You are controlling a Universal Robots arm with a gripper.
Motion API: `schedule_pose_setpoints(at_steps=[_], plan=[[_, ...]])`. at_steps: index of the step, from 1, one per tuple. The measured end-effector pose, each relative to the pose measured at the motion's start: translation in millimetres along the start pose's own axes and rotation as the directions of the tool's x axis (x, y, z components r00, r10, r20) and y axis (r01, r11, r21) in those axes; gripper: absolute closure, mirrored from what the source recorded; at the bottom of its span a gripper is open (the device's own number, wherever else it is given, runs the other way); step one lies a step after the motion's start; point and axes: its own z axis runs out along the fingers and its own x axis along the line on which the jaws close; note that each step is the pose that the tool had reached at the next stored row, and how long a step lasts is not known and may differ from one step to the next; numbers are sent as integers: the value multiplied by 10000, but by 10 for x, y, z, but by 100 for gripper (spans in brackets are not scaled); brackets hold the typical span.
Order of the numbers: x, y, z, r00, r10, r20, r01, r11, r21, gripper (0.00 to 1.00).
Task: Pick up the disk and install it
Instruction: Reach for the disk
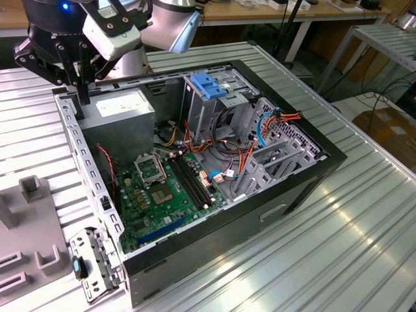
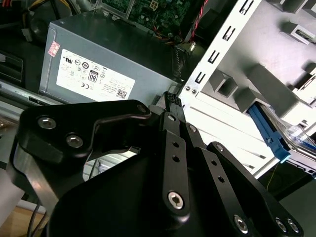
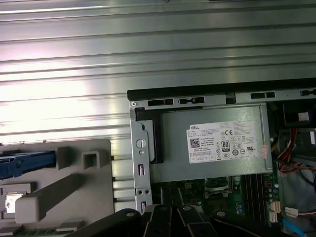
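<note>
Pincer (image 2: 170,98) closed, holding nothing, poised over case's rim (image 1: 73,133) beside grey power-supply box (image 2: 98,64).

Computer case (image 1: 195,260) lies open-topped on ribbed desk (image 1: 338,260). Widest free well sits over motherboard (image 1: 162,188), mid-case. Power supply (image 1: 123,116) blocks corner just beside gripper (image 1: 82,103). Perforated rim rail (image 1: 88,169) borders that side. Drive cage (image 1: 208,114) with blue latch (image 1: 209,84) stands tall at far side, with orange and blue cables (image 1: 250,153) tangled beside it. Open desk surface at exterior view's right. Grey fixture (image 1: 32,253) takes up exterior view's left.
</note>
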Motion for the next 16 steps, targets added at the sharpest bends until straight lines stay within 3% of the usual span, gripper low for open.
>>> schedule_pose_setpoints(at_steps=[16], plan=[[97, -7, -3, 10000, -1, 0, 1, 10000, 0, 89]])
